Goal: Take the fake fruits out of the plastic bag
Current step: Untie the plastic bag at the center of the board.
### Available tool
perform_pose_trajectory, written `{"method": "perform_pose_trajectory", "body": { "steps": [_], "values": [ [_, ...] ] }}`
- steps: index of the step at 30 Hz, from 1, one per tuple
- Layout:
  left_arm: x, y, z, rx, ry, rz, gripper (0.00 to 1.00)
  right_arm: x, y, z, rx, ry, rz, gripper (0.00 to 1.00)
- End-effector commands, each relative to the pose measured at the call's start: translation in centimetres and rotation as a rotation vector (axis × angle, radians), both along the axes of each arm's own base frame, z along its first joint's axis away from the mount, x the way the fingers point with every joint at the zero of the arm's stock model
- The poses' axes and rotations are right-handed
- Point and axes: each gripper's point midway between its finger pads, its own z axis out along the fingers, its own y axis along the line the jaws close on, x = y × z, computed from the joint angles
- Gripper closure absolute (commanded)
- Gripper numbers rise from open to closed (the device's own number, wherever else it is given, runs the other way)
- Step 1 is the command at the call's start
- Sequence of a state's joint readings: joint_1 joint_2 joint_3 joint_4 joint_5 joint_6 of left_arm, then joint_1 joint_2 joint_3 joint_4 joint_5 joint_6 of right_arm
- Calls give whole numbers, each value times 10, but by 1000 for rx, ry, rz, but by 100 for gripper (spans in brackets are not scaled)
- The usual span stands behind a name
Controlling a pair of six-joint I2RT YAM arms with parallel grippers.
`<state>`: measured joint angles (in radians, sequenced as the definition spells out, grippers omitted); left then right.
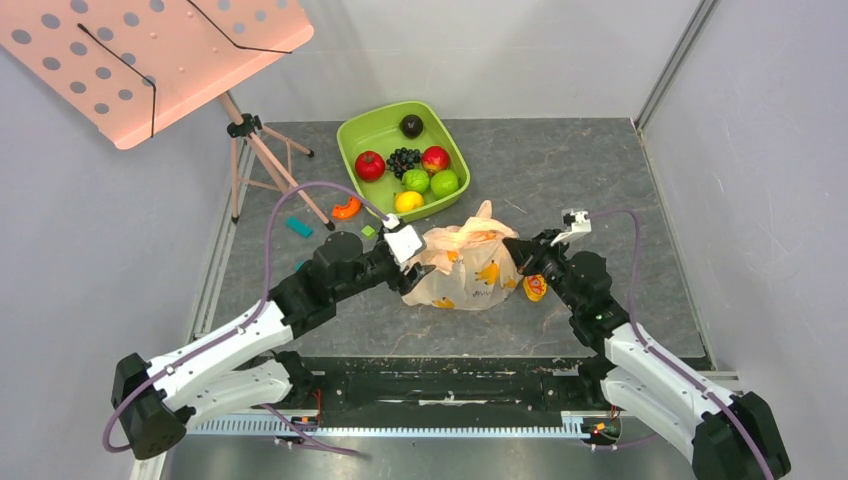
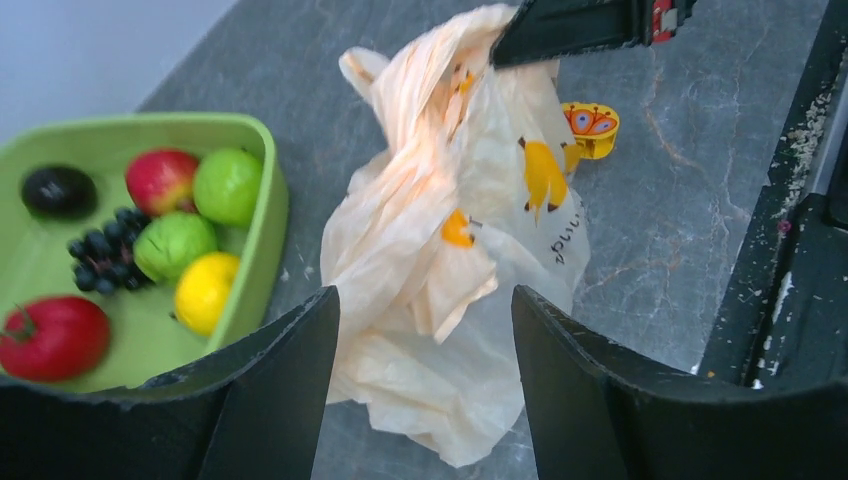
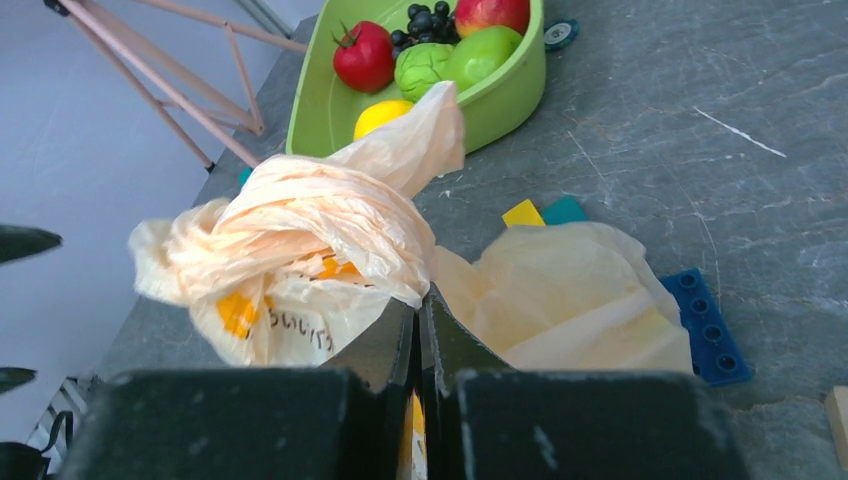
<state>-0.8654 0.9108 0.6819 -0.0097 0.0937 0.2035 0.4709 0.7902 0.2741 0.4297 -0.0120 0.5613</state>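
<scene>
The plastic bag (image 1: 465, 265) lies crumpled on the grey table between my two grippers, peach-beige with orange-yellow prints. My left gripper (image 1: 412, 272) is open at the bag's left side; in the left wrist view its jaws (image 2: 425, 295) stand wide apart around the bag's near folds (image 2: 440, 250) without gripping them. My right gripper (image 1: 513, 248) is shut on the bag's film; in the right wrist view (image 3: 422, 295) the jaws pinch a fold of the bag (image 3: 300, 230). The fake fruits are in plain view in a green tub behind the bag.
A green tub (image 1: 360, 130) behind the bag holds a blackish-blue grape bunch (image 1: 402, 160), red, green and yellow fruits. A yellow-orange toy (image 1: 535, 287) lies by the right gripper. Small blocks (image 1: 299, 227) lie left, a blue one (image 3: 705, 325) near the bag. A pink stand (image 1: 250, 140) is at back left.
</scene>
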Motion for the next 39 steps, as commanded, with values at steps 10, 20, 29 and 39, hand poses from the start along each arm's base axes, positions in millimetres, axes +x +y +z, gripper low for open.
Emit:
{"method": "perform_pose_trajectory", "body": {
  "steps": [10, 20, 29, 39],
  "values": [
    [20, -48, 17, 332, -323, -218, 29, -2, 13, 25, -76, -104, 107, 100],
    [44, -54, 2, 459, -410, -207, 30, -6, 11, 25, -110, -120, 115, 100],
    [54, -65, -5, 478, -399, -223, 50, -10, 10, 23, -119, -127, 126, 100],
    [49, -58, -14, 488, -367, -224, 98, -19, 13, 30, -180, -206, 190, 77]
  ]
}}
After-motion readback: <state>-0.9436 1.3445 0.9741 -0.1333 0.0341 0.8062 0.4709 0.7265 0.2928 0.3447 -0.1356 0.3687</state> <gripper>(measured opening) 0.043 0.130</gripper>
